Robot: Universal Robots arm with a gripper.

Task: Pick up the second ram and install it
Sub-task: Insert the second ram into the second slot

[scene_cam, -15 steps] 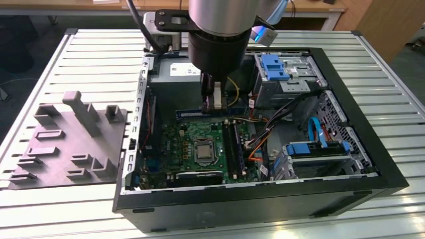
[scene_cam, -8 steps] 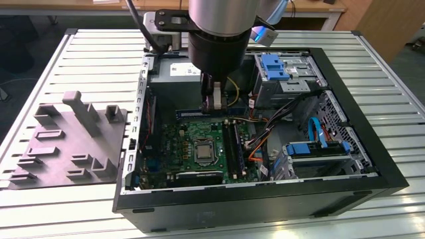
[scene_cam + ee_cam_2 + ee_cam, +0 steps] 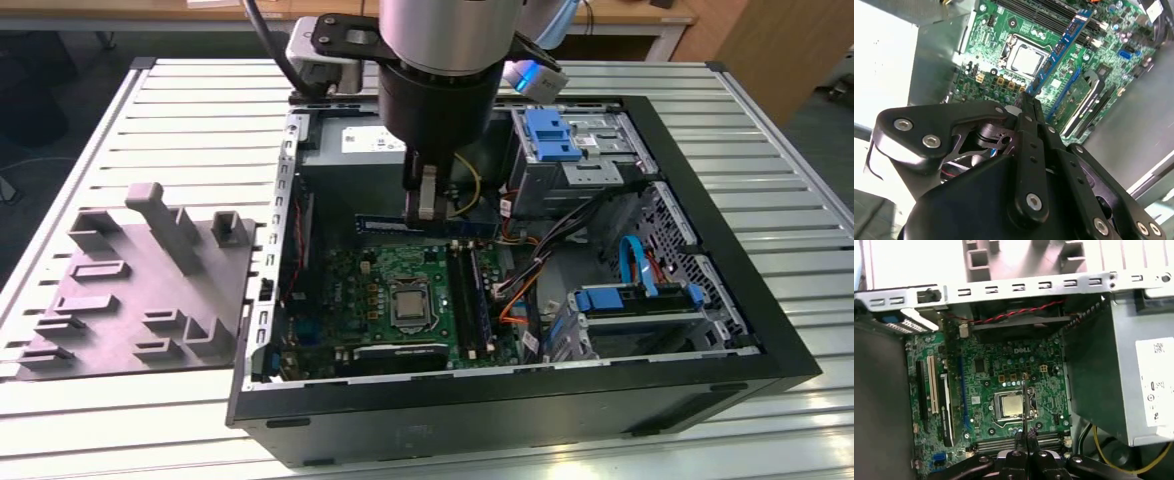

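Where the table [image 3: 160, 100] runs off to the exterior view's left, a grey plastic holder [image 3: 134, 290] with blocks and posts lies flat on it. Right beside the holder is a big black computer case [image 3: 534, 410], lying on its side with the cover off. In the left part of the case sits the green main board [image 3: 354, 290], with a square silver socket [image 3: 407, 305] on it. A grey power box [image 3: 350, 140] fills the far corner behind the board. Over the board hangs the robot arm, and its end effector [image 3: 426, 205] points straight down. Its two fingers are pressed tight on the second ram [image 3: 387, 224], pinching it near the middle. The ram is a long thin blue stick. It is held level, up in the air, just in front of the power box, and it is not in the board. In the second wrist view the end effector [image 3: 1028, 97] grips the ram [image 3: 1064, 47], and the stick reaches out past the silver socket [image 3: 1026, 60]. In the first wrist view the ram [image 3: 1025, 400] looks like a thin line over the socket's edge. Just right of the socket in the exterior view lie the long black slot strips [image 3: 467, 290]. Farther right come loose wires [image 3: 534, 250], then a blue drive tray [image 3: 550, 135] in the far corner and a box with a blue handle [image 3: 627, 300] nearer the front.
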